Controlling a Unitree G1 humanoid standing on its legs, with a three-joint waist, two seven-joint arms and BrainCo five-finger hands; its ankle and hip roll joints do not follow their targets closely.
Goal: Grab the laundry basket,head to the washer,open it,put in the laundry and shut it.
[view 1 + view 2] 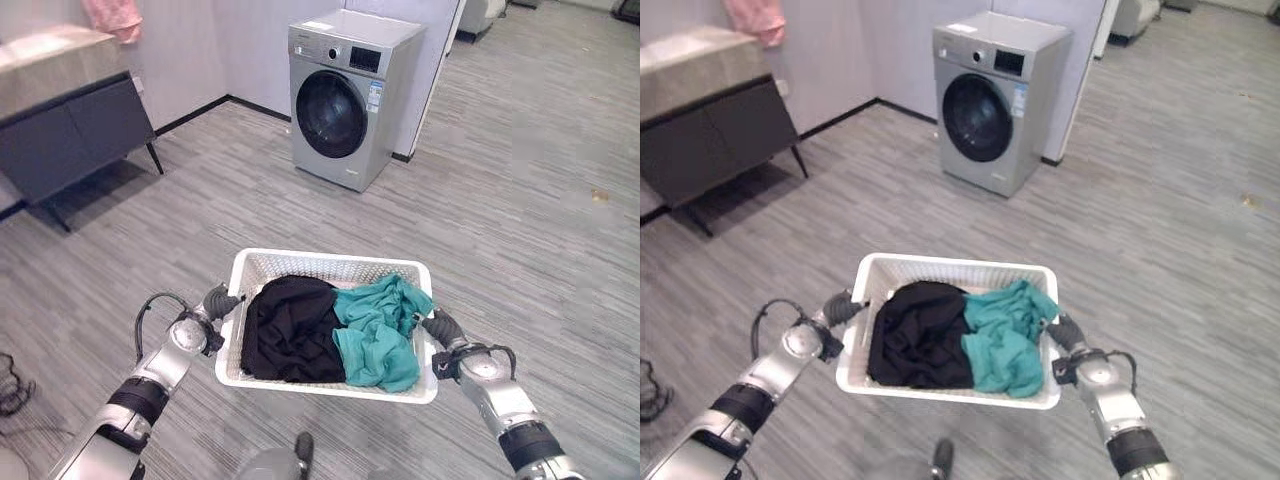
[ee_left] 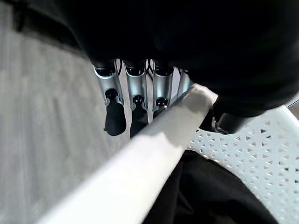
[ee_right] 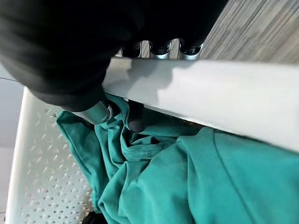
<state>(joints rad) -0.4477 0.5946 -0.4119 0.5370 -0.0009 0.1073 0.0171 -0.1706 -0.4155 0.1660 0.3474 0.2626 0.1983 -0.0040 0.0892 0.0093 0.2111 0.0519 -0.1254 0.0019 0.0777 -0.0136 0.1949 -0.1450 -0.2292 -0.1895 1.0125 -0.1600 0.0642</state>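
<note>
A white perforated laundry basket (image 1: 330, 262) hangs between my two hands in front of me. It holds a black garment (image 1: 290, 330) on the left and a teal garment (image 1: 380, 335) on the right. My left hand (image 1: 218, 302) grips the basket's left rim (image 2: 154, 154), fingers (image 2: 135, 100) outside and thumb inside. My right hand (image 1: 440, 325) grips the right rim (image 3: 224, 100) the same way, its thumb (image 3: 100, 112) resting on the teal cloth (image 3: 187, 177). The silver washer (image 1: 345, 95) stands ahead at the far wall with its round dark door shut.
A dark cabinet (image 1: 70, 130) with a light top stands on thin legs at the left wall. Pink cloth (image 1: 115, 18) hangs above it. Grey plank floor (image 1: 500, 200) stretches between me and the washer.
</note>
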